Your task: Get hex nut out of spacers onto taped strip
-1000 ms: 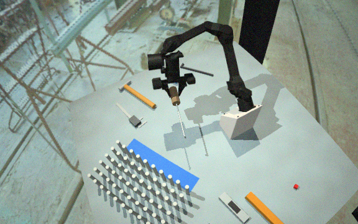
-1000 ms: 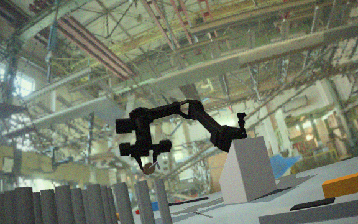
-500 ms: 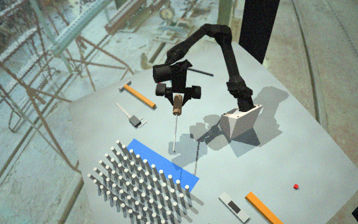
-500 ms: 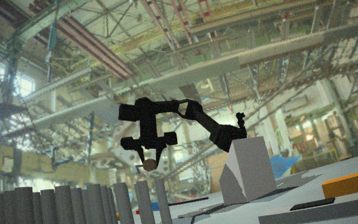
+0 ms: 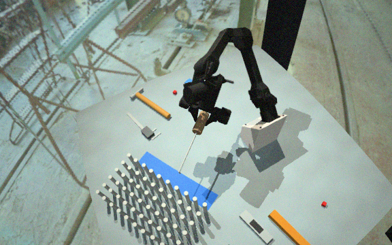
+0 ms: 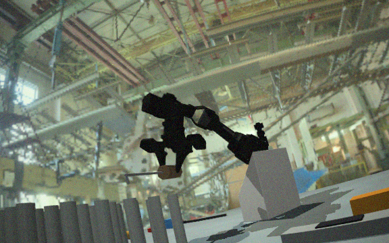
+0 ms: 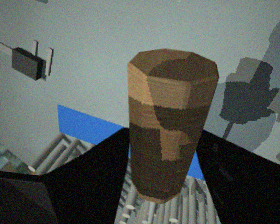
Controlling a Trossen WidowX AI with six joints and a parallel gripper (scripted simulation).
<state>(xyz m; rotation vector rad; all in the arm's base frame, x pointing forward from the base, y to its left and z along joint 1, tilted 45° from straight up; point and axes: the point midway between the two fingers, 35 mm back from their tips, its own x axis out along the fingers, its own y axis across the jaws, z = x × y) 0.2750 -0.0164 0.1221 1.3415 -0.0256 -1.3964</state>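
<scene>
My tool point(image 5: 203, 116) point(image 6: 170, 167) point(image 7: 163, 136) grips the hooked pick point(image 5: 200, 126) point(image 6: 170, 172) point(image 7: 167, 115) by its brown handle, above the bench point(image 5: 114, 133). Spacers point(image 5: 163, 205) point(image 6: 69, 223) stand near left, beside the blue strip point(image 5: 169, 173) point(image 7: 88, 123); I can't make out the nut.

- My arm point(image 5: 252, 66) point(image 6: 226, 131): matte black, slim straight links, chunky angular joints.
- Base block point(image 5: 250, 134) point(image 6: 277, 182), my landmark: pale pinkish-grey, wedge-like, flat faces, sloped side.
- Small dark dots on the base block's top face, maybe screws; too small to tell.
- Farthest along the arm from the base block, my gripper point(image 5: 201, 117) point(image 6: 170, 169) point(image 7: 163, 136): black, bulky blocks either side, tapering fingers.
- Finer markings lost in the dark from where I sit.
</scene>
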